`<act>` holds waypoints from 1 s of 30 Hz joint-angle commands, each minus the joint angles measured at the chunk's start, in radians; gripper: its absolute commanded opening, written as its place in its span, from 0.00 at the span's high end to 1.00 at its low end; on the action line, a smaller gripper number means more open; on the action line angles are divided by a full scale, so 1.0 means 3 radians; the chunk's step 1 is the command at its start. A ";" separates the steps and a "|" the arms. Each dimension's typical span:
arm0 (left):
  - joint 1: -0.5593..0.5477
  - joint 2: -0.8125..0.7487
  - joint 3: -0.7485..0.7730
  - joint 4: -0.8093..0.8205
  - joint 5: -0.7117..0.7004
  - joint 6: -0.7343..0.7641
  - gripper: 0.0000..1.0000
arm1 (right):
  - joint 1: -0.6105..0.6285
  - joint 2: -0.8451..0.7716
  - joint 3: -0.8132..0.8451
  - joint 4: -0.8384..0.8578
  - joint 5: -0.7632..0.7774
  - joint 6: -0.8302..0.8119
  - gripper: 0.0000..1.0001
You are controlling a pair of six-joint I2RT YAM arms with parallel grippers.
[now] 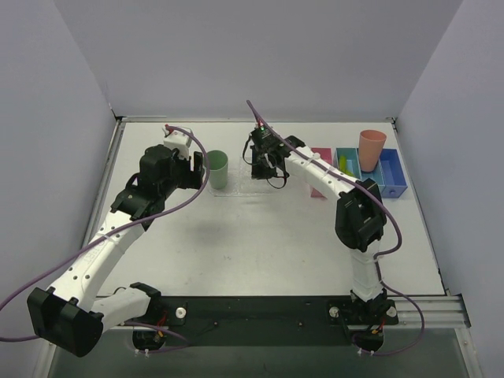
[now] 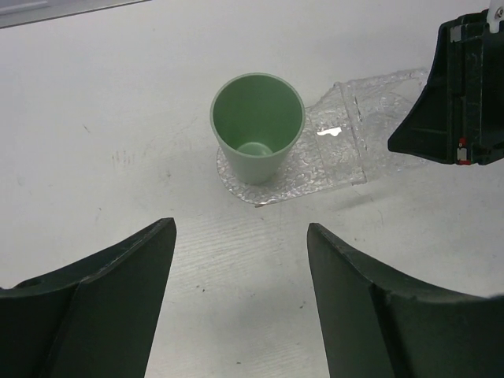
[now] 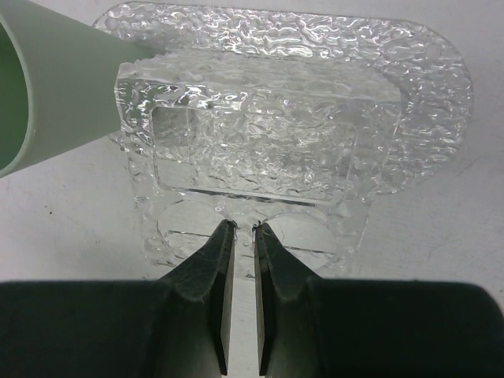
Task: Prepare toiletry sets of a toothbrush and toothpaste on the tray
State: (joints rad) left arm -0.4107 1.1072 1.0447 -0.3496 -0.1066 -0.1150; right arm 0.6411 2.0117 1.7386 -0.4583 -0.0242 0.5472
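The clear bumpy tray lies on the table, faint in the top view. A green cup stands upright on its left end. My right gripper is shut on the thin near rim of a separate clear holder above the tray, with its fingertips pinching the clear plastic. My left gripper hangs open a little short of the cup, and nothing is between its fingers. Lime-green tubes lie in the blue bin. The toothbrush is not in view.
A pink bin and a blue bin sit side by side at the back right. A salmon cup stands in the blue one. The right arm stretches over the pink bin.
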 commanded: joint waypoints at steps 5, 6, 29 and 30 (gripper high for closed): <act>-0.0027 -0.0025 0.0020 0.0015 -0.0227 0.0169 0.22 | -0.0015 0.0192 0.0345 -0.0257 0.0030 0.0150 1.00; -0.0027 -0.0030 0.0015 0.0015 -0.0233 0.0169 0.22 | -0.0015 0.0228 0.0407 -0.0297 0.0030 0.0155 1.00; -0.0104 -0.0071 0.0005 0.0035 -0.0294 0.0215 0.21 | 0.0067 0.0693 0.0842 -0.0441 0.0035 0.0226 1.00; -0.0109 -0.0076 0.0005 0.0040 -0.0299 0.0215 0.21 | 0.0067 0.0708 0.0867 -0.0446 0.0030 0.0231 1.00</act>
State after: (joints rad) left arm -0.4347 1.1069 1.0389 -0.3565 -0.1837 -0.0654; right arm 0.6502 2.2082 1.9461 -0.5644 -0.0246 0.5999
